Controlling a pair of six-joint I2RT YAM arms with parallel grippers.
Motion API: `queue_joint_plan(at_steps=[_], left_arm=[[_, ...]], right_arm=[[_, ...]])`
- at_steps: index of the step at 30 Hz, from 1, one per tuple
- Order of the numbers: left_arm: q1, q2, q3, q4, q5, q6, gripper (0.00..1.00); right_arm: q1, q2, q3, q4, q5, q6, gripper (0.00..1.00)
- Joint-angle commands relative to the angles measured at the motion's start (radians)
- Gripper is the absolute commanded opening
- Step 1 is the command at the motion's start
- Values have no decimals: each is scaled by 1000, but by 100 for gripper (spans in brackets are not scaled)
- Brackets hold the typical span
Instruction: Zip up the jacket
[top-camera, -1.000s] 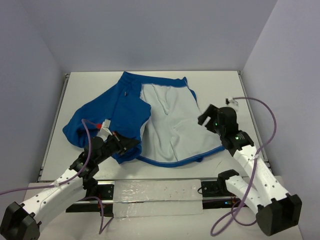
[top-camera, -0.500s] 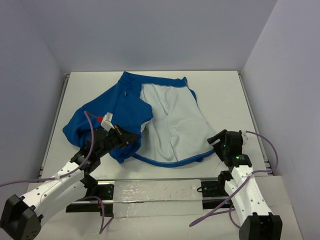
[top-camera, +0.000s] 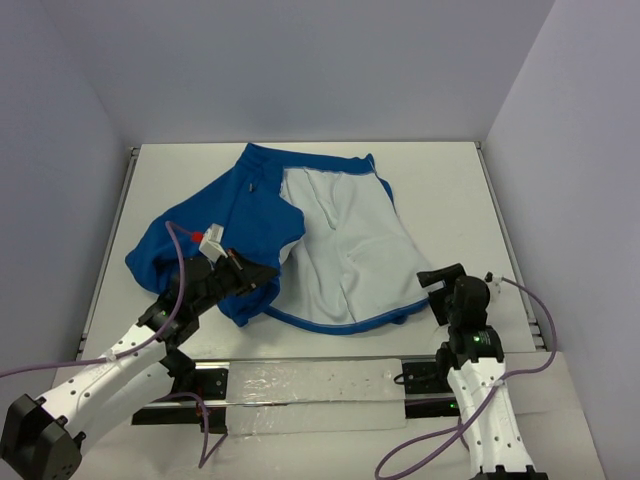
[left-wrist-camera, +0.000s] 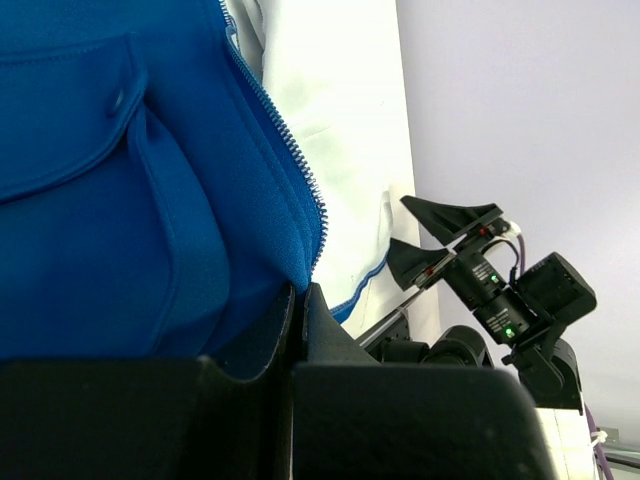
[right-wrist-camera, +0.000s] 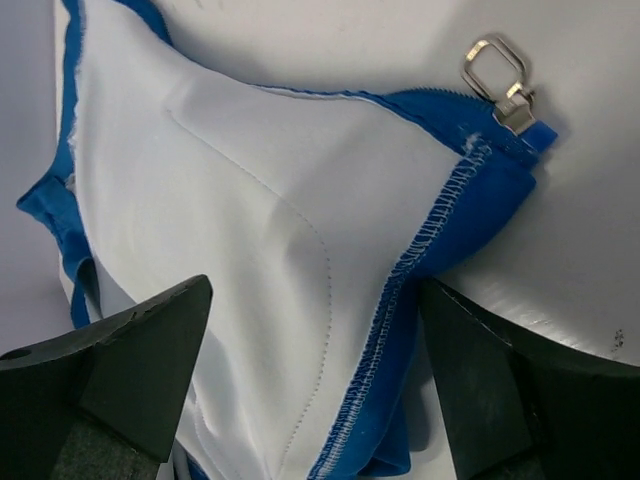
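Jacket (top-camera: 300, 240) lies spread open on desk (top-camera: 440, 180), white lining up, unzipped. Left gripper (top-camera: 262, 275) is clamped on its blue front edge at the hem, beside zipper teeth (left-wrist-camera: 290, 150). Right gripper (top-camera: 438, 288) hovers over the other front corner, jaws apart, holding nothing. Slider (right-wrist-camera: 517, 112) sits at that corner. Step looks like gathering both zipper ends. Next: right gripper pinches near slider and brings it to the left edge. No containers.

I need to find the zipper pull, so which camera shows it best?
Right wrist: the metal zipper pull lies plainly at the jacket's blue corner. Left wrist shows only zipper teeth; the top view is too small to tell.
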Motion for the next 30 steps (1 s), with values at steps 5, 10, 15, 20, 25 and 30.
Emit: queue_joint_plan(at_steps=[5, 10, 15, 20, 25, 30], left_arm=[[6, -10, 52, -6, -3, 23, 0], [4, -26, 47, -12, -7, 21, 0], [6, -26, 58, -44, -36, 33, 0], [9, -49, 112, -186, -113, 52, 0], [17, -98, 155, -302, -234, 32, 0], [22, -163, 161, -399, -377, -54, 0]], right_arm=[[-5, 51, -94, 74, -47, 96, 90], [-4, 20, -6, 112, 97, -33, 41], [2, 65, 192, 226, 49, -290, 2], [281, 304, 378, 276, -112, -514, 0], [762, 551, 449, 295, -43, -597, 0], [1099, 844, 512, 208, 154, -567, 11]])
